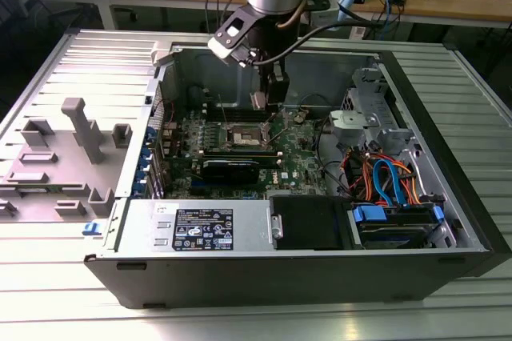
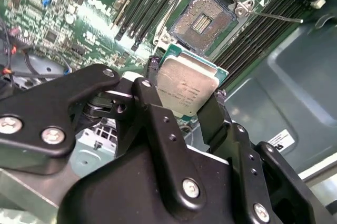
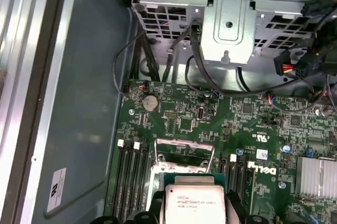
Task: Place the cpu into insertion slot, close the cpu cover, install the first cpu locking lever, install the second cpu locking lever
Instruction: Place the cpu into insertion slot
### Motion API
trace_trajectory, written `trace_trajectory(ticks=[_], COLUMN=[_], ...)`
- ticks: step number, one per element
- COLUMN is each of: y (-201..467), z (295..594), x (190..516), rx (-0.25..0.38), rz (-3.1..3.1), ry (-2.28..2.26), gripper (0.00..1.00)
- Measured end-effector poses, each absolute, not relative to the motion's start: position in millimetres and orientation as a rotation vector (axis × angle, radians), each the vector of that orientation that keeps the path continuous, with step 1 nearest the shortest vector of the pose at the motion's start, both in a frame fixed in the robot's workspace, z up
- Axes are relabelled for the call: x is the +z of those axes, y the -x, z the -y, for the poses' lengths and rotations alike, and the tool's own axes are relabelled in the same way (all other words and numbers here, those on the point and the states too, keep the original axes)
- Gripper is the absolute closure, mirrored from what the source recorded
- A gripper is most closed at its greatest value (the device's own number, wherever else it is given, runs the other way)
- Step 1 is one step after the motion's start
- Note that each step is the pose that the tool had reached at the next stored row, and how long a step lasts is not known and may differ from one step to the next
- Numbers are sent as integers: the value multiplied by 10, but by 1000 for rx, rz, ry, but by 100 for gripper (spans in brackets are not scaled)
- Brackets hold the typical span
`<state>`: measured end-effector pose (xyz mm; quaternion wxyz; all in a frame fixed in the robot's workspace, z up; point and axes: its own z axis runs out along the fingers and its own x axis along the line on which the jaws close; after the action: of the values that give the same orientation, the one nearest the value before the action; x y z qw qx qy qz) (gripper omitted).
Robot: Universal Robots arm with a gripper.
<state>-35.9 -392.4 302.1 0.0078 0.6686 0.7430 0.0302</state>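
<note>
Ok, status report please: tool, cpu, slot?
Tool shut on cpu, not yet seated. Insertion slot uncovered, empty. Nothing seen between them.

1. Open computer case (image 1: 280, 281) lies on its side on a slatted metal table (image 1: 48, 277).
2. I note a silver labelled power supply (image 1: 200, 225) along the near wall, with blue and orange cables (image 1: 388, 181) toward the exterior view's right.
3. Grey fixture blocks (image 1: 80, 129) stand on the table at the exterior view's left.
4. Coin cell (image 3: 150, 102) sits on the green motherboard (image 3: 210, 124), near a metal drive cage (image 3: 231, 13).
</note>
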Motion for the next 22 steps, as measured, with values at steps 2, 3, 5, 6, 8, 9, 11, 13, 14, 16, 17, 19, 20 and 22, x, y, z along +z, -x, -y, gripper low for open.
trace_trajectory(ticks=[2,3,5,6,8,9,11,13,14,16,17,19,20,22], y=[359,359,359,359,360,360,361,361,361,361,361,361,361,362], z=[3924,3924,3923,3923,3921,3920,3920,3920,3920,3920,3920,3920,3920,3920], x=[3005,2994,2975,2970,2963,2961,2959,2956,2956,2955,2955,2955,2955,2953], rx=[91,88,77,75,72,71,71,71,71,71,71,71,71,72], rz=[-2293,-2273,-2241,-2238,-2234,-2233,-2233,-2234,-2234,-2234,-2234,-2234,-2234,-2233], ry=[-2125,-2148,-2191,-2197,-2202,-2203,-2204,-2204,-2204,-2204,-2204,-2204,-2204,-2203], gripper=[46,46,46,46,46,46,46,46,46,46,46,46,46,46])
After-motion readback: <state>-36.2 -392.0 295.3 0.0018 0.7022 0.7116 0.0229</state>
